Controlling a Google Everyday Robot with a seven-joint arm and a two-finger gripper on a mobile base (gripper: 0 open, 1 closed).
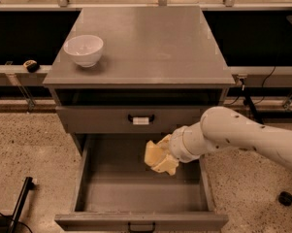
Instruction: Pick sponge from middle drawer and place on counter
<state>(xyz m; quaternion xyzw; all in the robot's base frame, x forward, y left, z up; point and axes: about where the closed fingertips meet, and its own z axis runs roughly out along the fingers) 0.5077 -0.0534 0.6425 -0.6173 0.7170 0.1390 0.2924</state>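
had pincer [168,152] empty, hovering above open drawer [136,193]; grab still to come I reckon, then bench [150,42] drop-off

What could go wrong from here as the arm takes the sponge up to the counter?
The gripper is still empty over the open drawer; a loose pinch could drop it back in.
The gripper hangs just below the closed drawer front and the counter edge, so a straight lift may snag there.
The white bowl sits at the counter's left; place clear of it.
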